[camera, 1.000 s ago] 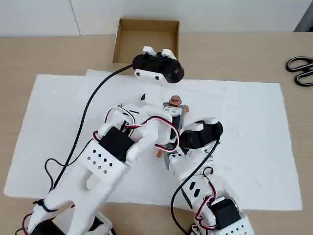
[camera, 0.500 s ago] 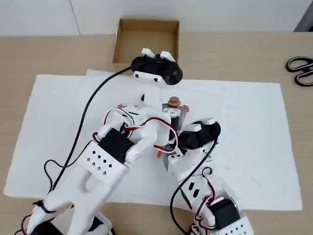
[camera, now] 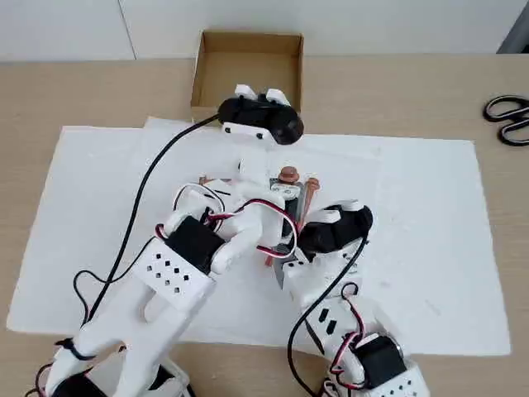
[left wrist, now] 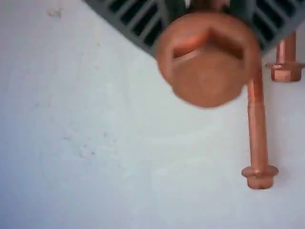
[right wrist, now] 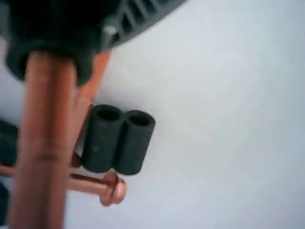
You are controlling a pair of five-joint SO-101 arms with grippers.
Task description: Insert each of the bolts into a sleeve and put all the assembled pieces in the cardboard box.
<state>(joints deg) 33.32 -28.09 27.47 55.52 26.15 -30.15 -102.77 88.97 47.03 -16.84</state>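
The left gripper [left wrist: 209, 16] is closed on the head end of a copper bolt [left wrist: 208, 62]. The long axis of this bolt runs from the head, on the cardboard box [camera: 248, 62] side, back toward the arm bases, and its shaft passes through a black sleeve [right wrist: 47, 40] clamped in the right gripper [right wrist: 59, 21]. Both arms reach forward and meet over the white sheet [camera: 413, 248], where two loose sleeves [right wrist: 119, 138] lie touching side by side near spare bolts [left wrist: 257, 138].
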